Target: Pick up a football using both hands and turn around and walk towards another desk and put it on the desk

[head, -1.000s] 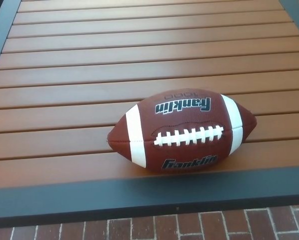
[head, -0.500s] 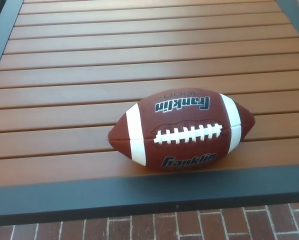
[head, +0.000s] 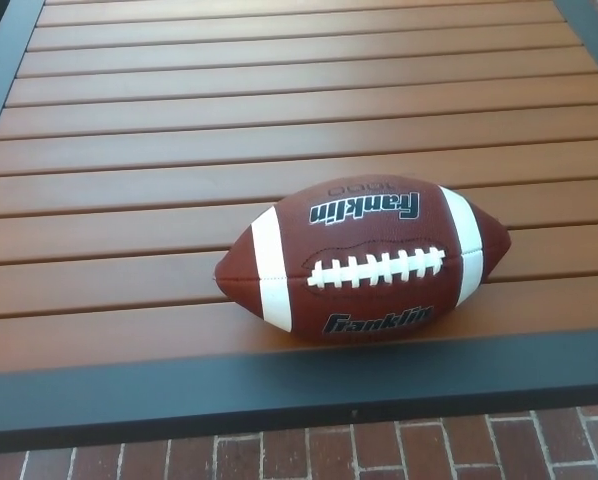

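We see the football point(head: 363, 260) lying on its side on the desk point(head: 129, 150), near the front edge and a little right of centre, white laces facing up. The desk has brown slats inside a dark frame, with brick floor point(head: 379, 450) below. Neither of our hands shows, so their fingers cannot be judged.

1 football point(head: 363, 262), 1 slatted desk point(head: 129, 160), 2 white stripes on ball, no robot hands visible.
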You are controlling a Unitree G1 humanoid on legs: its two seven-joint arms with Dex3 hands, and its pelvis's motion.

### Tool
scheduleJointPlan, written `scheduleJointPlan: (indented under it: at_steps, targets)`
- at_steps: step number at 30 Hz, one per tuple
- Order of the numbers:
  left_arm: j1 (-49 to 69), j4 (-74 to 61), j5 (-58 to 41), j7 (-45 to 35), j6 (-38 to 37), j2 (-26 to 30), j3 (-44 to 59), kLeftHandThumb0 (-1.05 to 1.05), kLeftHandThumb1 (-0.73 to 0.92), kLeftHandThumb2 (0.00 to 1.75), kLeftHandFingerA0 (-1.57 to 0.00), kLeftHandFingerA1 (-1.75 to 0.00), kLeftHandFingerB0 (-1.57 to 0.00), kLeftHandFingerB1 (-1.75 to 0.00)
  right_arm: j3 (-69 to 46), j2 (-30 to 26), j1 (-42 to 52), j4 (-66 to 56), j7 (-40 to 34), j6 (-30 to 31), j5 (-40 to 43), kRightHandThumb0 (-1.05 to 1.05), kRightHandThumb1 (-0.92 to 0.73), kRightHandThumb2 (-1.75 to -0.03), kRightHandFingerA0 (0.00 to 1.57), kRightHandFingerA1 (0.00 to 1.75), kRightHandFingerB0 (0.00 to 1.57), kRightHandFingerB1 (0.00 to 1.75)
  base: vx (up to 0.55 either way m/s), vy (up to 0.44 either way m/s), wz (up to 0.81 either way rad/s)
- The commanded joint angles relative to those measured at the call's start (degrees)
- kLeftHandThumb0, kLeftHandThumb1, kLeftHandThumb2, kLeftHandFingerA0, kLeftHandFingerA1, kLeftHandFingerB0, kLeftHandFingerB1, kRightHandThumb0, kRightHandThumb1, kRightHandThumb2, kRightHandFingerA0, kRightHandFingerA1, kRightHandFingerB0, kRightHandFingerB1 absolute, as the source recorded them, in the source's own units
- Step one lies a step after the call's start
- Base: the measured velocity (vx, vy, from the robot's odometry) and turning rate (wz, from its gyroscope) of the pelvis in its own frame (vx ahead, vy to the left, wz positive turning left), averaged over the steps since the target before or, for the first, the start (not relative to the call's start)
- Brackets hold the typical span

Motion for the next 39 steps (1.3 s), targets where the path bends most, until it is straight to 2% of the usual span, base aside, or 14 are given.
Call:
scheduleJointPlan:
  at_steps: [1, 2, 5, 7, 12, 14, 15, 20, 21, 24, 25, 29, 34, 39]
  targets:
    - [-34.8, -7.32, -23.38, 8.96, 17.42, 8.92, -18.92, 0.05, 0.55, 1.26, -1.02, -1.28, -0.93, -1.16, 10.29, -11.86, -38.42, -10.0, -19.44, 23.73, 14.44, 0.01, -0.58, -0.87, 0.97, 0.81, 0.87, 0.7, 0.0, 0.0, 0.0]
    - [-37.23, -7.91, -19.9, 12.57, 19.2, 4.42, -23.01, 0.07, 0.6, 1.23, -0.98, -1.32, -0.93, -1.17, 14.08, -9.23, -44.81, -7.59, -19.21, 25.39, 11.18, -0.02, -0.56, -0.92, 0.97, 0.81, 0.88, 0.7, 0.0, 0.0, 0.0]
    - [-38.83, -8.07, -18.38, 14.42, 20.4, 2.34, -24.9, 0.07, 0.6, 1.23, -0.98, -1.32, -0.93, -1.17, 15.79, -7.51, -48.54, -6.6, -18.95, 27.08, 9.28, -0.02, -0.56, -0.92, 0.97, 0.81, 0.88, 0.7, 0.0, 0.0, 0.0]
    - [-43.61, -4.09, -11.05, 17.37, 22.43, -2.78, -28.91, 0.08, 0.66, 1.18, -0.85, -1.34, -0.84, -1.08, 18.71, -4.91, -56.44, -3.65, -19.9, 29.45, 5.34, 0.03, -0.6, -0.96, 0.95, 0.79, 0.88, 0.71, 0.0, 0.0, 0.0]
    - [-46.55, -0.06, -8.22, 17.16, 23.57, -3.51, -28.9, 0.06, 0.63, 1.17, -0.87, -1.31, -0.85, -1.04, 18.36, -4.08, -60.59, -4.3, -21.46, 33.44, 3.51, 0.01, -0.52, -1.13, 0.93, 0.87, 0.89, 0.76, 0.0, 0.0, 0.0]
    - [-48.29, 1.32, -7.07, 16.55, 24.01, -2.63, -28.62, 0.06, 0.6, 1.14, -0.9, -1.28, -0.84, -1.01, 18.83, -3.17, -63.13, -3.24, -21.62, 34.05, 2.46, 0.0, -0.52, -1.13, 0.93, 0.94, 0.85, 0.86, 0.0, 0.0, 0.0]
    - [-54.03, 5.28, -6.02, 16.4, 25.29, -2.35, -29.36, 0.01, 0.58, 1.14, -0.94, -1.06, -0.88, -0.95, 20.7, -1.79, -66.94, -0.61, -21.63, 34.67, -0.17, 0.0, -0.52, -1.12, 0.93, 0.93, 0.83, 0.85, 0.0, 0.0, 0.0]
    - [-59.66, 9.35, -3.74, 16.52, 25.56, -3.74, -30.32, -0.02, 0.54, 1.11, -0.96, -1.04, -0.9, -0.94, 24.53, 0.55, -72.03, 3.92, -20.25, 36.57, -3.42, 0.0, -0.53, -1.11, 0.93, 0.93, 0.85, 0.85, 0.0, 0.0, 0.0]
    - [-61.02, 10.44, -2.6, 17.89, 25.33, -5.57, -31.21, -0.07, 0.53, 1.11, -0.94, -1.01, -0.87, -0.9, 27.47, 1.52, -73.3, 7.89, -19.26, 36.86, -6.29, 0.01, -0.62, -0.97, 0.91, 0.82, 0.86, 0.72, 0.0, 0.0, 0.0]
    - [-61.32, 10.78, -1.75, 19.81, 26.0, -7.88, -32.28, -0.11, 0.62, 0.97, -0.88, -0.98, -0.84, -0.8, 30.64, 3.04, -74.43, 13.76, -18.33, 37.37, -9.51, 0.02, -0.58, -1.05, 0.84, 0.72, 0.83, 0.66, 0.0, 0.0, 0.0]
    - [-60.4, 10.54, -0.68, 20.42, 25.94, -8.73, -33.01, -0.08, 0.55, 1.12, -0.89, -0.92, -0.79, -0.82, 31.28, 4.17, -74.45, 16.14, -18.27, 37.48, -9.49, -0.07, -0.64, -0.92, 0.8, 0.64, 0.73, 0.6, 0.0, 0.0, 0.0]
    - [-57.61, 10.14, 1.36, 21.53, 27.04, -10.05, -34.52, -0.11, 0.63, 0.93, -0.84, -0.85, -0.77, -0.69, 32.95, 6.58, -74.42, 22.02, -18.97, 39.71, -10.44, -0.12, -0.68, -0.86, 0.71, 0.6, 0.63, 0.55, 0.0, 0.0, 0.0]
    - [-53.22, 12.9, 4.81, 22.2, 25.19, -12.81, -35.12, -0.17, 0.83, 0.68, -0.57, -0.66, -0.53, -0.55, 33.76, 8.21, -72.05, 28.17, -18.65, 41.59, -10.98, -0.37, -0.82, -0.64, 0.55, 0.48, 0.47, 0.42, 0.0, 0.0, 0.0]
    - [-52.04, 15.99, 8.82, 23.16, 23.15, -15.58, -35.66, -0.21, 0.85, 0.64, -0.49, -0.55, -0.45, -0.48, 34.29, 9.72, -72.3, 31.53, -18.7, 42.16, -11.98, -0.42, -0.82, -0.64, 0.53, 0.47, 0.46, 0.42, 0.0, 0.0, 0.0]
